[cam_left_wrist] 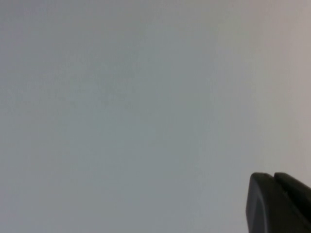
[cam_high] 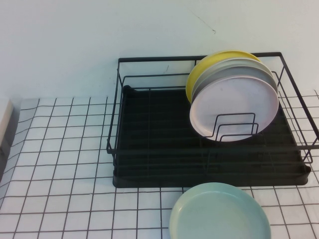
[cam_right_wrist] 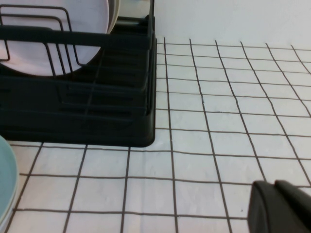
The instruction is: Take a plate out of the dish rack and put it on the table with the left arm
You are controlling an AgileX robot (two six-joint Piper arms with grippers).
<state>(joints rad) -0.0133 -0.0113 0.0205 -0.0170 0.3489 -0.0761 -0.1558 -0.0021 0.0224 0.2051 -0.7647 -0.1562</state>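
The pale pink-lilac plate (cam_high: 234, 109) stands upright at the front of a stack in the right part of the black wire dish rack (cam_high: 149, 149), held by upright dividers. It also shows in the right wrist view (cam_right_wrist: 48, 29), behind the rack's wires (cam_right_wrist: 97, 97). Neither arm shows in the high view. My left gripper (cam_left_wrist: 274, 177) is shut and empty, facing a blank pale wall, away from the rack. My right gripper (cam_right_wrist: 274, 183) is shut and empty, low over the white gridded table (cam_right_wrist: 218, 121) beside the rack's corner.
A grey plate (cam_high: 239, 69) and a yellow plate (cam_high: 209, 62) stand behind the pink one. A mint-green plate (cam_high: 219, 214) lies flat on the table (cam_high: 60, 164) in front of the rack. A pale object (cam_high: 4, 124) sits at the left edge.
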